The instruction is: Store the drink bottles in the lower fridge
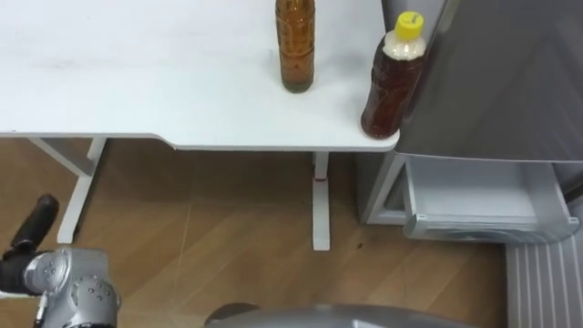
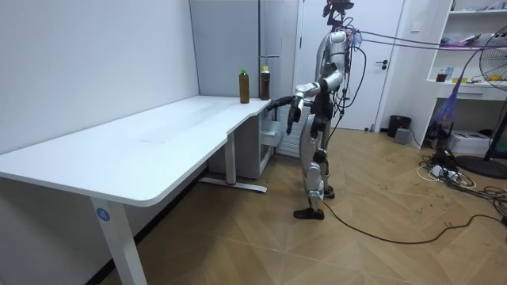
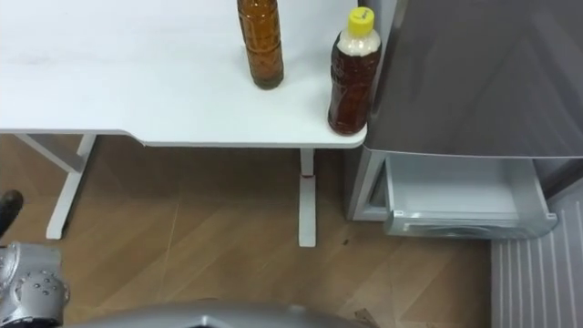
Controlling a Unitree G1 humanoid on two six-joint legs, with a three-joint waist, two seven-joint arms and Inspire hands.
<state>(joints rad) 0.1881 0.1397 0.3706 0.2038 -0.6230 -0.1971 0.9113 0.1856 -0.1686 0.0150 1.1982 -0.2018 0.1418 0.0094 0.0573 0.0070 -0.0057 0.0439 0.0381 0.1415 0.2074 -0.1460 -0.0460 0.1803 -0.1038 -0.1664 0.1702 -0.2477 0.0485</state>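
Two drink bottles stand upright on the white table (image 1: 137,64) near its right end. One is amber (image 1: 296,46); the other is dark brown with a yellow cap (image 1: 393,84) and stands at the table's corner, right beside the grey fridge (image 1: 510,73). Below the fridge door, a lower drawer (image 1: 474,196) is pulled out and looks empty. My left hand (image 1: 32,232) hangs low at the view's lower left, over the floor and far from the bottles, with straight fingers and nothing in it. In the room view I stand at the table's end facing the fridge, left hand (image 2: 291,115) held forward.
The table's white legs (image 1: 320,200) stand on the wooden floor to the left of the fridge. Behind me in the room view there is a door (image 2: 384,63), a fan (image 2: 495,79) and cables (image 2: 444,170) on the floor.
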